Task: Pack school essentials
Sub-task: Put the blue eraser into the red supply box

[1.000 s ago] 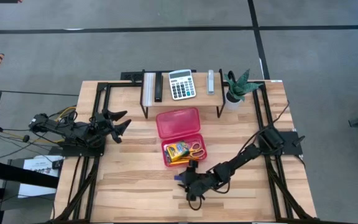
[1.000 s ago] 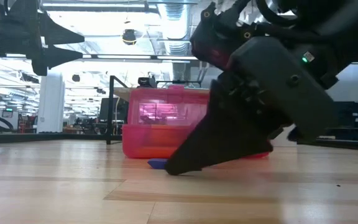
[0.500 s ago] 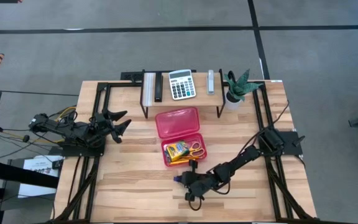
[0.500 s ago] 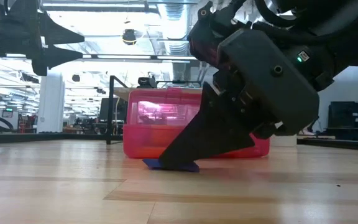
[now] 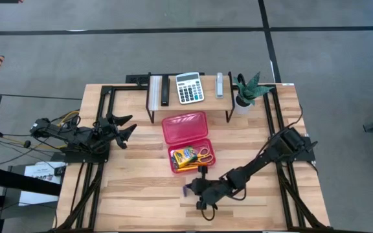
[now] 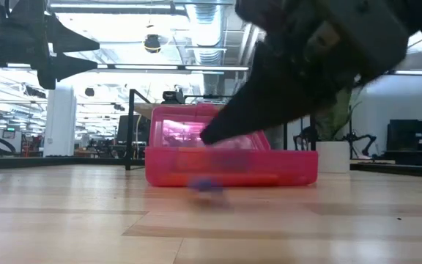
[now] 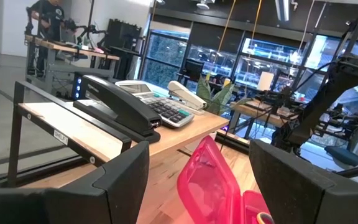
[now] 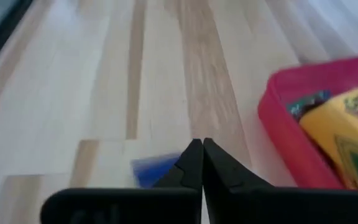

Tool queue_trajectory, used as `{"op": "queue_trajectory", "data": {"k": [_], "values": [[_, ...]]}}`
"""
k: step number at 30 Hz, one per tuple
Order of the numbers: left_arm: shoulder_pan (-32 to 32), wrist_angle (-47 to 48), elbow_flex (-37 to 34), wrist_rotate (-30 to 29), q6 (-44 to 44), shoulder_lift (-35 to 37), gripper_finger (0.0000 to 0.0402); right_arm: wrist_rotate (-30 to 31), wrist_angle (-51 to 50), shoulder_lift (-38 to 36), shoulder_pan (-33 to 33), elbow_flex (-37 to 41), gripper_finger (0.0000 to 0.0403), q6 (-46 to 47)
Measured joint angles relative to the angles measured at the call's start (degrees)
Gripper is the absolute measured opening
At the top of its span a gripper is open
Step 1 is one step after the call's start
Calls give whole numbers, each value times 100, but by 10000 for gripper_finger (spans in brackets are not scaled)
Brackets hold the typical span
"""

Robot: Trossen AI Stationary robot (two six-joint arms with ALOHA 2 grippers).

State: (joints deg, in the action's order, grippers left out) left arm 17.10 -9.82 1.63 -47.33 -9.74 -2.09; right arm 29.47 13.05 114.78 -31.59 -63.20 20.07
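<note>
**Eraser slips free as the right gripper lifts**

Right gripper (image 5: 193,188) has come up off the desk (image 5: 135,188) in the last half second, and its fingers (image 8: 194,163) are pressed together with nothing between them. I had the tips down on the blue eraser (image 6: 206,185) a moment ago; now in the low view the eraser is a blurred patch sitting on the wood below the raised gripper, just in front of the red case (image 6: 229,155). From the right wrist camera it lies beside and slightly behind the closed tips, not in them. In my judgement the pinch missed or the eraser squirted out, so this piece is not yet packed.

Inside the open case (image 5: 188,144) I can see the crayon box (image 5: 185,156) and the orange-handled scissors (image 5: 204,155) already lying in the lower half. The calculator (image 5: 189,87) stays on the rack at the back.

Left gripper (image 5: 123,124) waits at the left edge of the desk, fingers spread apart.

Next I would reopen the right gripper, re-centre over the eraser and try again, lower and squarer.
</note>
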Motion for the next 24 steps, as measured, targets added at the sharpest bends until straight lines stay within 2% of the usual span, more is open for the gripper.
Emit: {"op": "queue_trajectory", "data": {"k": [5, 8, 12, 14, 19, 24], "values": [[0, -9, 0, -2, 4, 0, 263, 50, -214, -330, 80, -11, 3, -352], [0, -11, 0, -2, 2, 0, 263, 44, -521, -417, 224, -11, 14, -230], [0, -9, 0, -2, 0, 0, 263, -623, -259, -303, 295, -11, 66, -182], [0, -10, 0, -4, 7, 0, 263, -860, 245, -62, 265, -22, 100, -189], [0, -11, 0, -7, -2, 0, 263, -875, 1527, 576, 211, -73, 182, 270], [0, -15, 0, -30, -6, 0, 263, -768, 1565, 1166, 196, -412, 224, 389]]}}
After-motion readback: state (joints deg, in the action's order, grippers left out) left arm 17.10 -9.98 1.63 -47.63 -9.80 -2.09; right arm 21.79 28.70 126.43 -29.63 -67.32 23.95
